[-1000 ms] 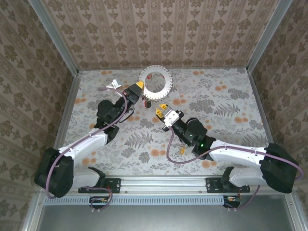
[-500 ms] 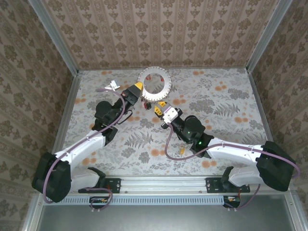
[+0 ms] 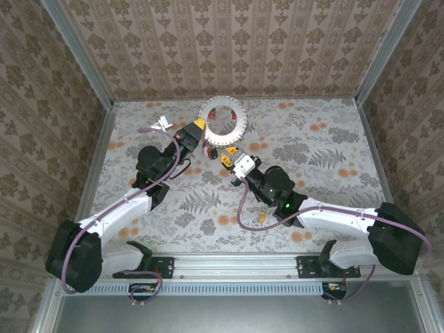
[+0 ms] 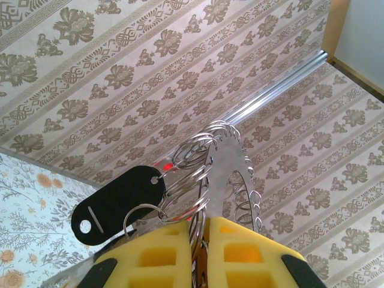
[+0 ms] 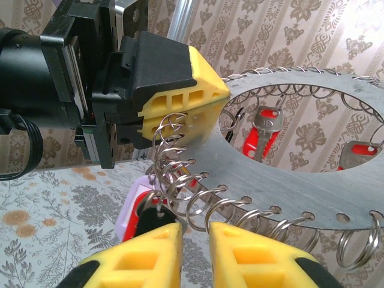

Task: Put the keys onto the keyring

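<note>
Nearest the bases, a small yellow-orange piece lies on the flowered table, well to the near side of the keyring; it is too small to tell whether it is a key.

Next comes the right gripper, just on the near side of the keyring's lower edge. In its wrist view its tips sit right under the flat metal band, a narrow slit apart. I cannot tell whether they pinch anything. A dark red piece on a small wire loop sits just beside its left finger.

A red key hangs at the keyring's near edge, between the two grippers.

The left gripper is at the keyring's left side, clamped tight on the flat band. Its wrist view shows the yellow fingers closed on the plate, and the right wrist view shows the same grip. Small wire loops line the band's rim. A black key head dangles from one loop just left of the grip.

Through the keyring's wide centre, two red keys hang on the far side.

A small white part sits on the left arm's wrist, left of the keyring.

The keyring itself is held up roughly flat near the back wall.
</note>
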